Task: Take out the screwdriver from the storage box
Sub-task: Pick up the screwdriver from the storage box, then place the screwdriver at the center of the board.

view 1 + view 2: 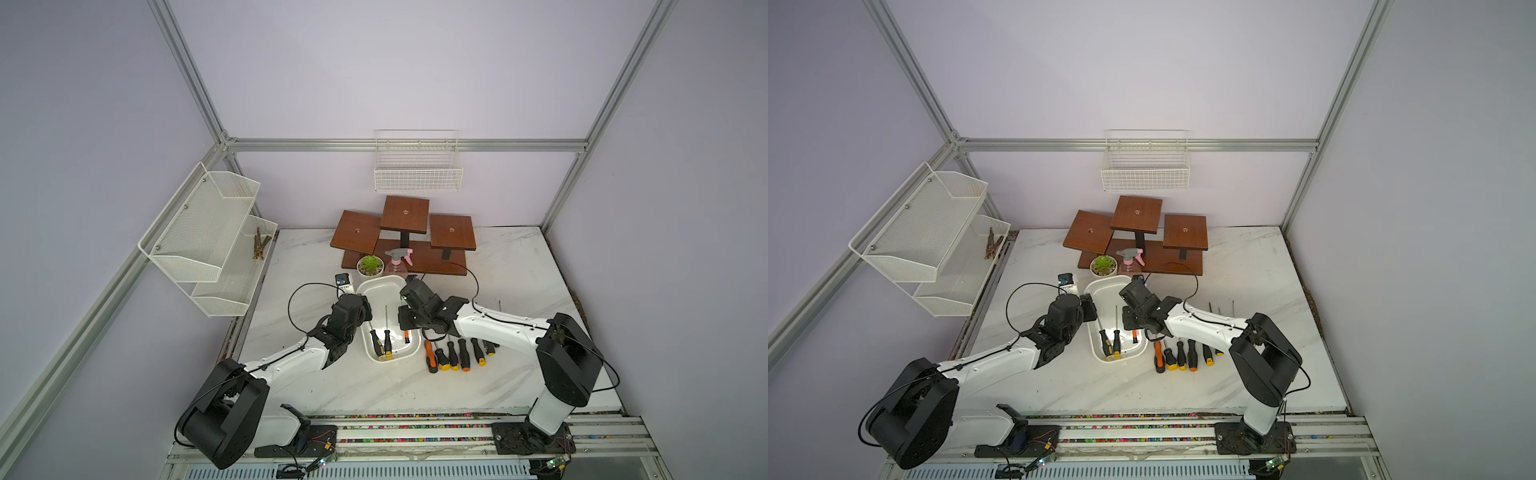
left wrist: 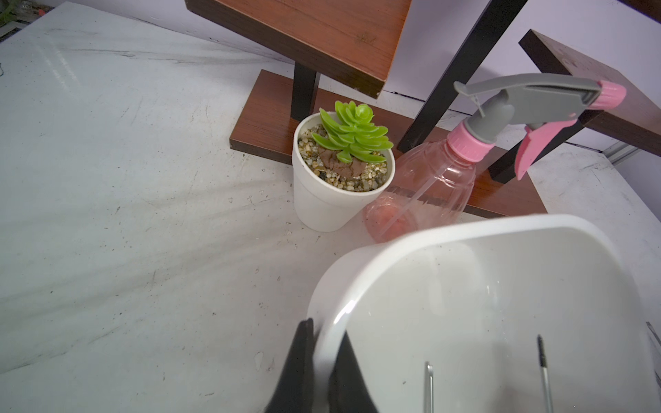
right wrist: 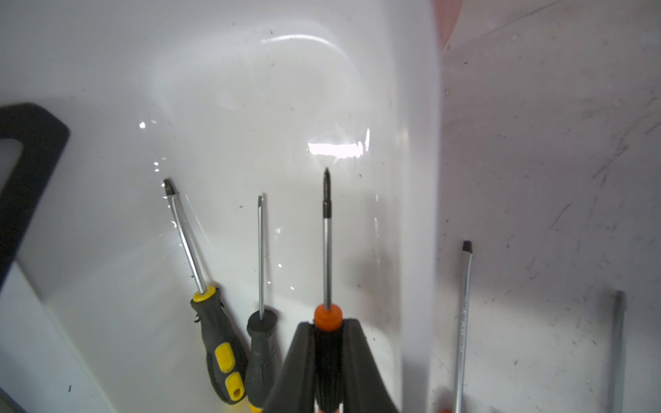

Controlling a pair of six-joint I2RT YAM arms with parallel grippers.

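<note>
While it lies inside the box, close to the wall on the right arm's side, the screwdriver shows a black handle, an orange collar and a thin silver shaft. The shaft ends in a dark pointed tip aimed at the box's far end. The right gripper is clamped on the handle just behind the collar, one finger on each side. Whether the tool is off the box floor I cannot tell. The left gripper is closed on the box's rim at the opposite long side, one finger outside the wall and one inside.

The box is a shallow white tub with rounded corners. Beside the screwdriver in it lie a black driver and, past that, a tilted yellow-grip driver.

Just outside the box wall on the right arm's side, a row of drivers lies on the table, with that wall between them and the screwdriver. At the box's far end a plant pot and a spray bottle stand side by side in front of a wooden stand. Beyond the stand a wire basket hangs on the wall. Well apart from the box, on the left arm's side, a mesh shelf holds brown sticks in its lower tier.
</note>
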